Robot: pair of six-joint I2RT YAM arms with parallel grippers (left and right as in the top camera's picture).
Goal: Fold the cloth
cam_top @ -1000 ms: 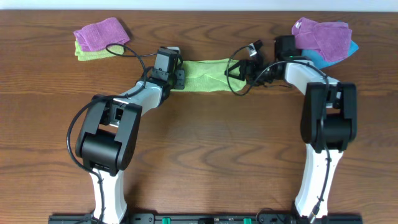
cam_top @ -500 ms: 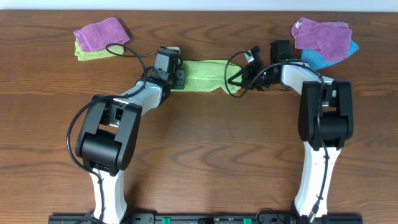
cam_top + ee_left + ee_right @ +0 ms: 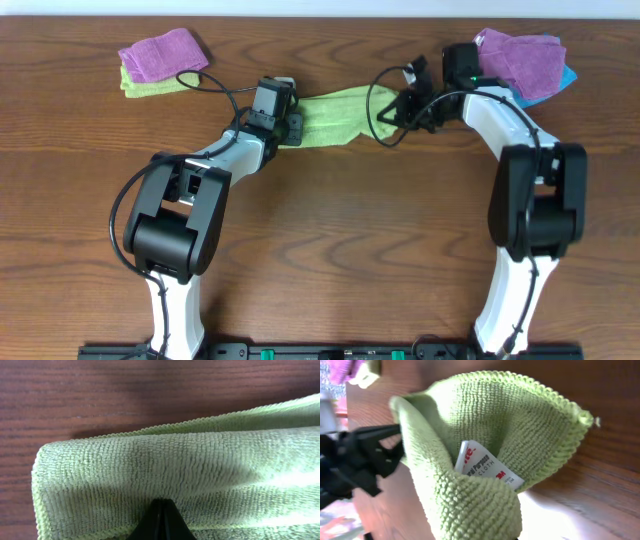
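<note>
The lime-green cloth lies as a narrow folded band at the back middle of the table, stretched between both grippers. My left gripper is shut on its left end. In the left wrist view the black jaw tips are pinched together over the cloth. My right gripper is shut on the right end and holds it raised off the wood. In the right wrist view the cloth bunches up around its white tag and the black fingers show at the left, pinching its edge.
At the back left a purple towel lies on a paler yellow-green folded towel. Purple towels over a blue one sit at the back right, just behind my right arm.
My right gripper has shut on the cloth's right end and pulled it back and to the right, lifting it. The left gripper has kept its grip in place.
</note>
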